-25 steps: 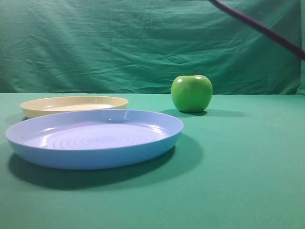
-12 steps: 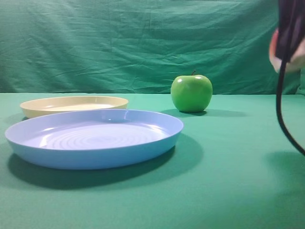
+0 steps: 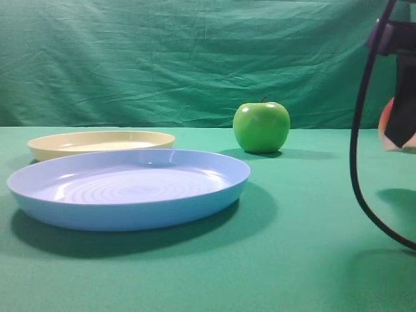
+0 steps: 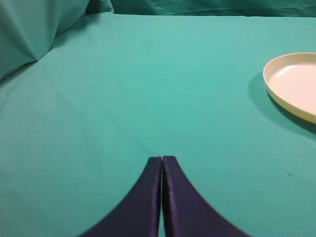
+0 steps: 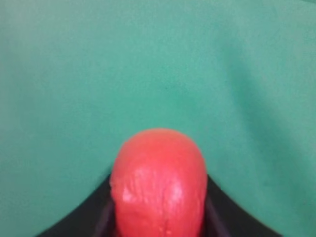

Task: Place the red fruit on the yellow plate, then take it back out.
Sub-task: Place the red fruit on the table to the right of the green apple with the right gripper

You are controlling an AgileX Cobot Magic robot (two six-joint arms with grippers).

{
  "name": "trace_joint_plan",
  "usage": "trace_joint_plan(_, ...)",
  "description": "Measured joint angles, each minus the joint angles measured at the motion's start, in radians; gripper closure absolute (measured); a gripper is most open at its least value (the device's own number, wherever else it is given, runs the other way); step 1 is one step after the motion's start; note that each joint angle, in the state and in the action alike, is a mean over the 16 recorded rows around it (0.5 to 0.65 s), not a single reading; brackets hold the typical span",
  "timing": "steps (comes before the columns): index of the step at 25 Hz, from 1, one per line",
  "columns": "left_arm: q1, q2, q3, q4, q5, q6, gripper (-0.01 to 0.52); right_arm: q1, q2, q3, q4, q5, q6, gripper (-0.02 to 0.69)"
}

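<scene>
The right gripper (image 5: pixel 159 217) is seen clasped around the red fruit (image 5: pixel 159 185), whose red top fills the lower middle of the wrist view between the two dark fingers (image 5: pixel 86 217). At the right edge of the high view the same arm is lowered from the upper right, the fruit (image 3: pixel 386 123) is carried clear above the green cloth (image 3: pixel 305 214), and most of it is hidden by the dark finger and cut off by the frame. A black cable (image 3: pixel 359 162) is looped down in front. The left gripper (image 4: pixel 162 197) is held low over the cloth, its jaws pressed together on nothing. The yellow plate (image 3: pixel 101 144) is set at the left, partly covered by the blue plate (image 3: pixel 130 188); the green apple (image 3: pixel 261 127) is placed behind, at centre
</scene>
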Motion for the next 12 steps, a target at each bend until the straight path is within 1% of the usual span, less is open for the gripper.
trace_joint_plan(5,0.0,0.0,0.0,0.0,0.0,-0.001,0.514,0.0,0.011,-0.062,0.0,0.084,-0.004,0.127)
trace_joint_plan(7,0.0,0.0,0.0,0.0,0.0,-0.001,0.514,0.0,0.011,-0.103,0.0,0.14,-0.004,0.091)
trace_joint_plan(10,0.0,0.0,0.0,0.0,0.0,-0.001,0.514,0.0,0.011,-0.178,0.0,0.243,-0.004,0.078)
trace_joint_plan(12,0.0,0.0,0.0,0.0,0.0,-0.001,0.514,0.0,0.009,-0.232,0.0,0.317,-0.004,0.103)
